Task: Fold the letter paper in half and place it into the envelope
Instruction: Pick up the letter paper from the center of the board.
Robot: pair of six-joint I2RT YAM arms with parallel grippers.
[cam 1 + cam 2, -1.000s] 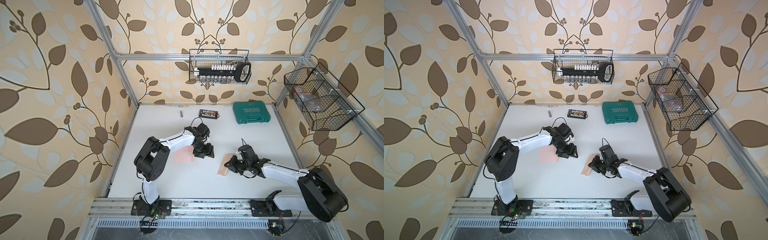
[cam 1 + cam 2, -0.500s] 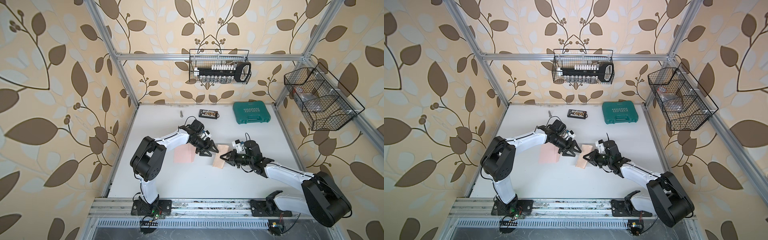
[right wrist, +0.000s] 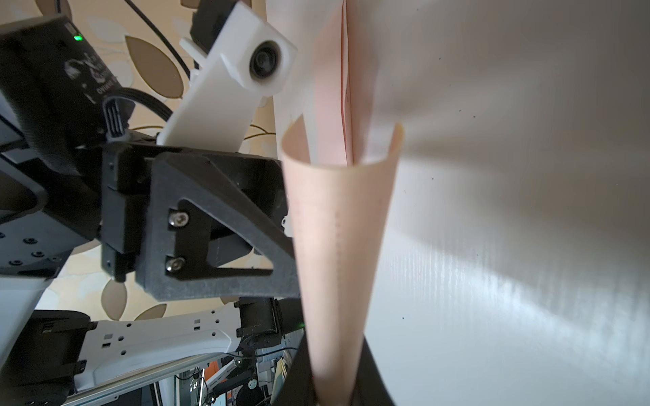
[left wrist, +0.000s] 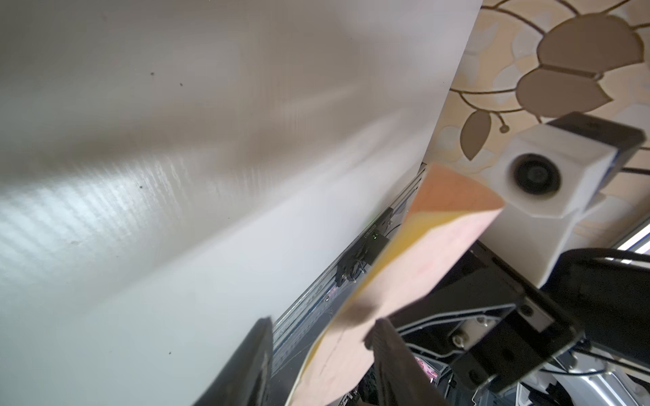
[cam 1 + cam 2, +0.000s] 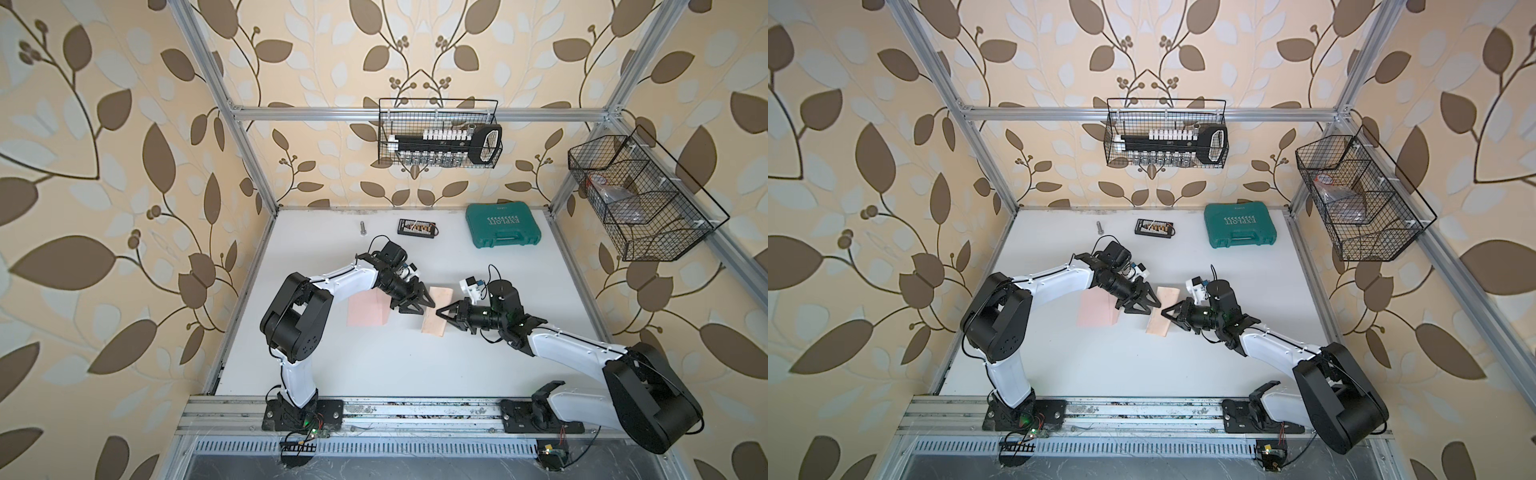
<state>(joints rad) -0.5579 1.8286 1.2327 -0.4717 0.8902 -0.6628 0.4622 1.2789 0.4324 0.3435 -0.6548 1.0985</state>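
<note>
The right claw grips the letter paper above the counter. The left claw is open around its edge.

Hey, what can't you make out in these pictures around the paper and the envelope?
Envelope flap: both top views, too small, left arm overlaps a corner.
Right tool grip point on the letter paper: right wrist view, cut by the frame edge.
Left tool touching letter paper: left wrist view, blurred.
</note>
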